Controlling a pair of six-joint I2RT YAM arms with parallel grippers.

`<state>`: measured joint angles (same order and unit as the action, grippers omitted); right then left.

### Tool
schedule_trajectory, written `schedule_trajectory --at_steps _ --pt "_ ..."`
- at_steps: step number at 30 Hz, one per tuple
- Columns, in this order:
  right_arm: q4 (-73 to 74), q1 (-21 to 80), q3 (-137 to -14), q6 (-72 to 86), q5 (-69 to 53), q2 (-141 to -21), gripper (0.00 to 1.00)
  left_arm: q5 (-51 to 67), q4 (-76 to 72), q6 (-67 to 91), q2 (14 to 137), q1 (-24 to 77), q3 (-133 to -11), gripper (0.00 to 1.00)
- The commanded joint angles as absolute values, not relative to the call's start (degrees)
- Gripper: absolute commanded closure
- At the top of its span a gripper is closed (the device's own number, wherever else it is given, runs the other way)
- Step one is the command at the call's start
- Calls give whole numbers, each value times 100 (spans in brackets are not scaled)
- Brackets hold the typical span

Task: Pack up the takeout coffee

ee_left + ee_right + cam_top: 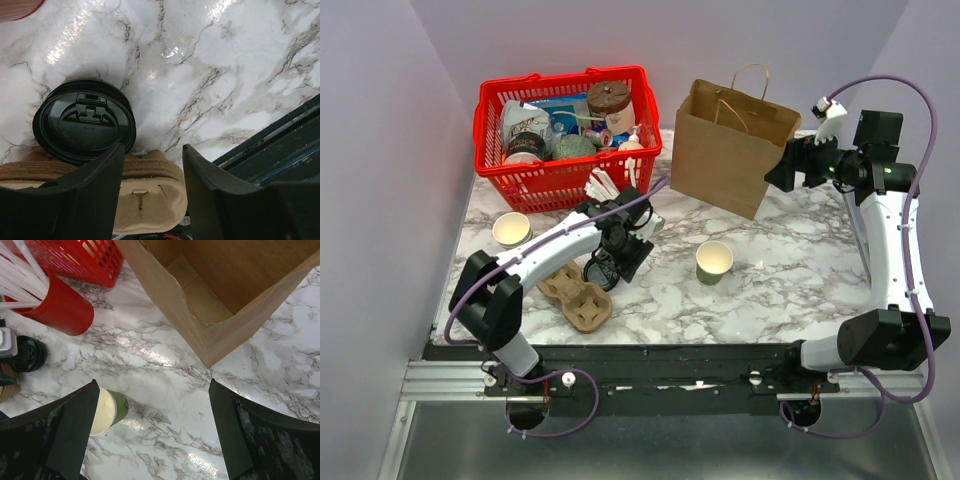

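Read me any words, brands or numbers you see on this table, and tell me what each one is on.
Nothing here can be read clearly.
Black lid: raised lettering, too small to read.
White pouch in the red basket: dark logo, blurred.
Brown-lidded tub in the basket: label blurred.
Paper bag: no print shows.

The surface [800,270] is white marble veined in grey. The lid [84,121] is black, the carrier [582,300] tan, and the cup [714,262] green with a cream inside. The basket [490,110] and straw holder [55,310] are red, the straws [20,280] white, the bag [720,160] brown.
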<state>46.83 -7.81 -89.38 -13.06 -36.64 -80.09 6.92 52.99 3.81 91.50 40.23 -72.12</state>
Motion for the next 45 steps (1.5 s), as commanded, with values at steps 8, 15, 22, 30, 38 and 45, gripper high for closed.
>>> schedule_trajectory --at_steps 8,15,22,30,38,45 --pt "4764 -747 -8772 -1327 -3814 -7805 0 712 5370 633 9747 4025 -7699 55" --pt "4746 -747 -8771 -1345 -3806 -7831 0 501 5353 659 9721 4025 -7410 58" --pt "4737 -756 -8771 -1327 -3823 -7893 0 431 5291 598 9729 4017 -7234 60" --pt "4720 -756 -8763 -1310 -3823 -7937 0 325 5230 536 9782 4017 -7207 55" --pt "4702 -747 -8780 -1310 -3771 -7963 0 282 5177 422 9835 3999 -7119 61" --pt "4693 -747 -8780 -1292 -3779 -7954 0 246 5124 431 9791 3982 -7128 62"
